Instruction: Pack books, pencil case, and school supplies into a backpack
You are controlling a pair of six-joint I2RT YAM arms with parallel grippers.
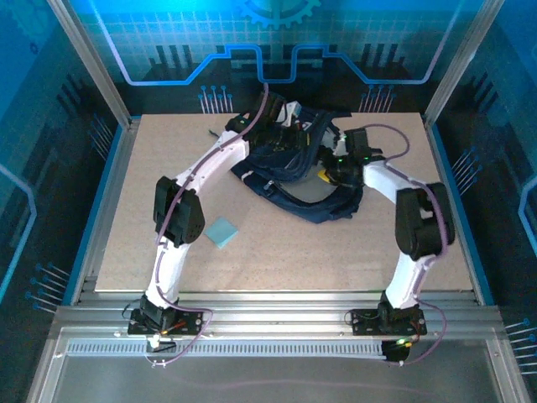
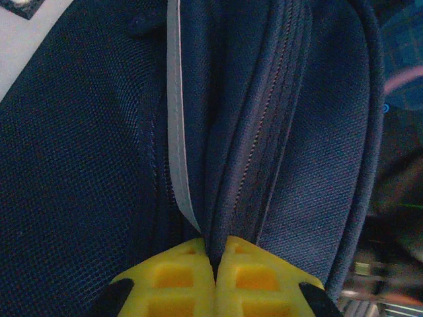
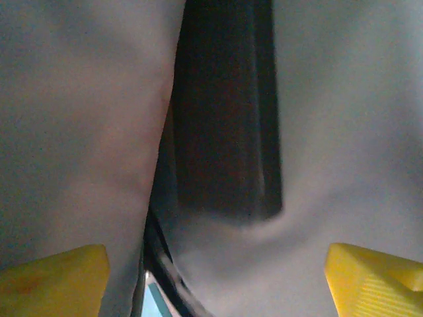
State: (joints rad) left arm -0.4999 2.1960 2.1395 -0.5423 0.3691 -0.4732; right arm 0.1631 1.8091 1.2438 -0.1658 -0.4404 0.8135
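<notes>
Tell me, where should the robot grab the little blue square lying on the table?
Probably by two opposite edges, coming straight down from above. The light-blue pad lies flat on the table, with nothing sticking up to hold. It sits cornerwise, so the grip would need turning to match its sides. It is on the left, but the left gripper is shut on the backpack.
</notes>
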